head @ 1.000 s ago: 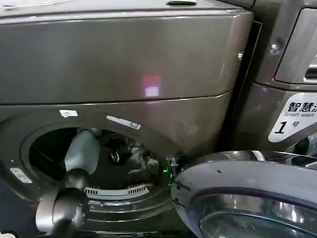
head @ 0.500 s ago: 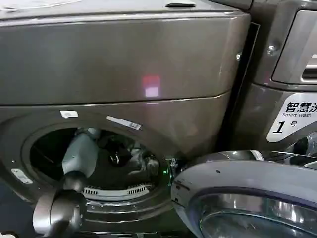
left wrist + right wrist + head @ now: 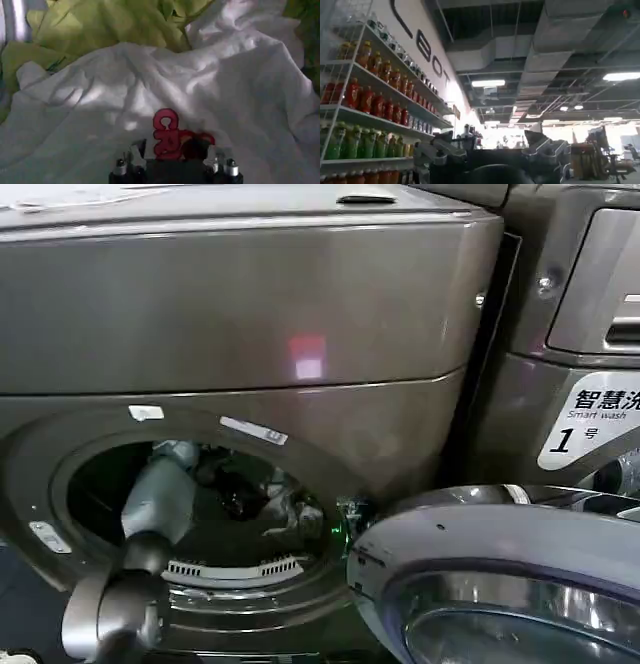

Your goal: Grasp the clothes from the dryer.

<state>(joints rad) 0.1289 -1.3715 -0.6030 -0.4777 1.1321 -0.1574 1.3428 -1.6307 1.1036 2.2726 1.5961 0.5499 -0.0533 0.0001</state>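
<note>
The dryer (image 3: 250, 314) is the bronze-brown machine whose round porthole (image 3: 200, 504) stands open. My left arm (image 3: 150, 504) reaches through it into the drum. The clothes (image 3: 150, 85) lie heaped there, a white garment with a red print (image 3: 167, 132) in front and lime-green fabric (image 3: 100, 25) behind. A pale bit of the clothes (image 3: 295, 514) shows through the porthole. My left gripper (image 3: 175, 150) sits open right against the white garment, the red print between its fingers. My right gripper (image 3: 492, 145) is open and empty, raised away from the dryer and pointing at the room's ceiling.
The dryer's round grey door (image 3: 500, 584) with its glass window hangs open at the lower right. A like machine (image 3: 580, 304) with a white "1" sticker (image 3: 595, 419) stands to the right. Shelves of bottles (image 3: 365, 100) show beside the right gripper.
My left arm has drawn slightly down and to the left at the elbow, staying inside the drum. The head view has shifted a little.
</note>
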